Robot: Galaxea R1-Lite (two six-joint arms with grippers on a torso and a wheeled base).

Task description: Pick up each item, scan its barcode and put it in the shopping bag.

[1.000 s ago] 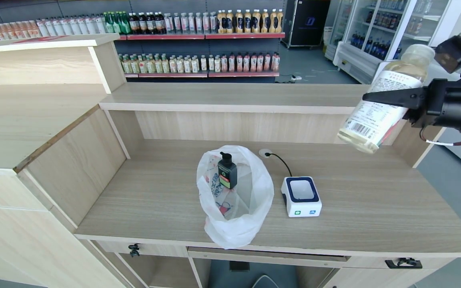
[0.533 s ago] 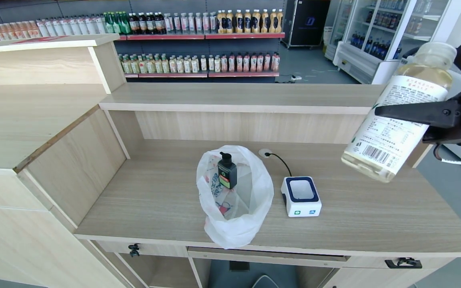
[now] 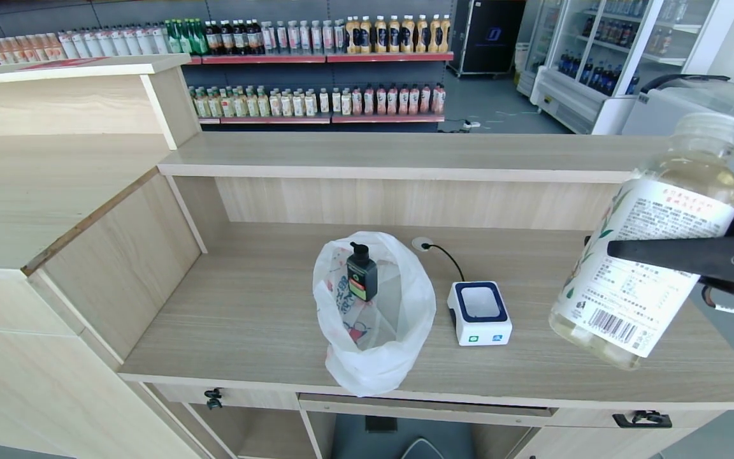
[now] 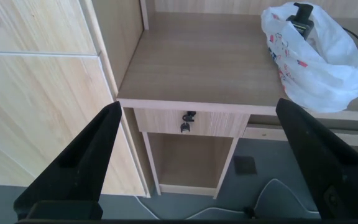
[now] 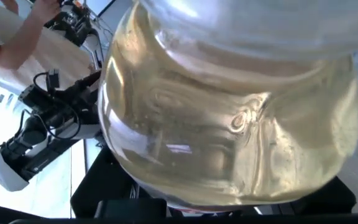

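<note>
A clear bottle of pale yellow drink (image 3: pixel 647 255) with a white label hangs tilted over the counter's right end, its barcode low on the side toward me. My right gripper (image 3: pixel 634 250) is shut on the bottle's middle, and the liquid-filled body (image 5: pixel 229 112) sits close to the right wrist camera. A white shopping bag (image 3: pixel 373 344) stands open mid-counter with a black pump bottle (image 3: pixel 362 274) inside. Just right of it lies the white scanner (image 3: pixel 479 312) with its blue-framed window. My left gripper (image 4: pixel 197 143) is open, low by the counter's front left corner, with the bag (image 4: pixel 319 68) farther off.
The wooden counter (image 3: pixel 246 319) has a raised ledge (image 3: pixel 373 153) along its back and a side wall on the left. A black cable (image 3: pixel 445 255) runs from the scanner to a hole behind it. A drawer with a key (image 4: pixel 185 121) sits under the front edge.
My right gripper has carried the bottle nearer to the head camera, and the bottle now stands more upright. Bag, pump bottle and scanner have not moved.
</note>
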